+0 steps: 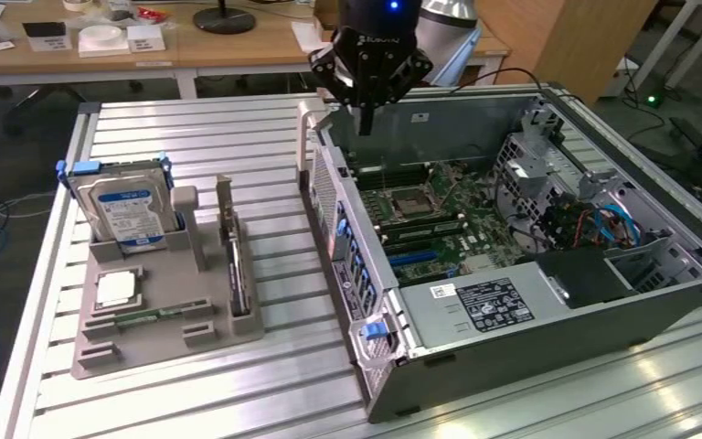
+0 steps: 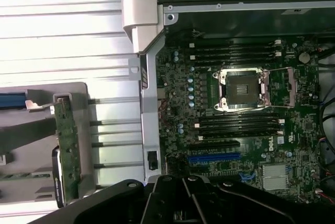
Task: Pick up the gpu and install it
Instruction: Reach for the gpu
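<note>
On edge in a slot of the grey holder (image 1: 143,343): the gpu (image 1: 234,261), green board and dark fan seen edge-on in the wrist view, untouched. Just beside it, toward the exterior view's left, the blue-labelled hard drive (image 1: 125,206), upright in the same holder. Under both, the slatted metal table (image 1: 205,137). Well apart, toward the exterior view's right, the open computer case (image 1: 643,297), with the motherboard (image 1: 430,215) bare and the blue expansion slot (image 2: 214,157) free, near the empty CPU socket (image 2: 242,89). Above the case wall that faces the holder, the gripper (image 1: 364,123): pinched shut, holding nothing, nowhere near the card.

Judged as the approach before pickup, with nothing of the task done yet. Calls for opening the jaws, crossing to the holder, and coming down square over the card's top edge, clear of the fan and the holder's posts. Likely to tip or jam so thin a card if off-line.
</note>
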Motion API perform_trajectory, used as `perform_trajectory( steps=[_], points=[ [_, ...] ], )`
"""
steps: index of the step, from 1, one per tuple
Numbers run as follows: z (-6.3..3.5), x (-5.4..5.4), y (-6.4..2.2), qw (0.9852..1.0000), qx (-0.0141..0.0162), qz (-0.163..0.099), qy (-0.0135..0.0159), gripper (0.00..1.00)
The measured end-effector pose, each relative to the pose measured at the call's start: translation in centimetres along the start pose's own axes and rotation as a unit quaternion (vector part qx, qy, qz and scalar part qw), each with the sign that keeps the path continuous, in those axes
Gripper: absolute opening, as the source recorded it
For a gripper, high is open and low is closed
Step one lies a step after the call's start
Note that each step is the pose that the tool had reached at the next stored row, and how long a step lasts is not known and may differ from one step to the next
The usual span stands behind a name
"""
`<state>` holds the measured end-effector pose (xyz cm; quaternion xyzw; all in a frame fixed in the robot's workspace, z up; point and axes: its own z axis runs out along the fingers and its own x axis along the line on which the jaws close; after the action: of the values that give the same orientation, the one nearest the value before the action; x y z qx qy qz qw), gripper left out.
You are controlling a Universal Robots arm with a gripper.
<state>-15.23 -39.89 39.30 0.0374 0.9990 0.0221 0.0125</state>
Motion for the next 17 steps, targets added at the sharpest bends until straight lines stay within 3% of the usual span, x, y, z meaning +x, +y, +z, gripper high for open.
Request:
perform_trajectory(
  steps=[17],
  points=[
    [-0.06,2.7,-0.2,1.0,0.0,0.0,0.0,0.11]
  ],
)
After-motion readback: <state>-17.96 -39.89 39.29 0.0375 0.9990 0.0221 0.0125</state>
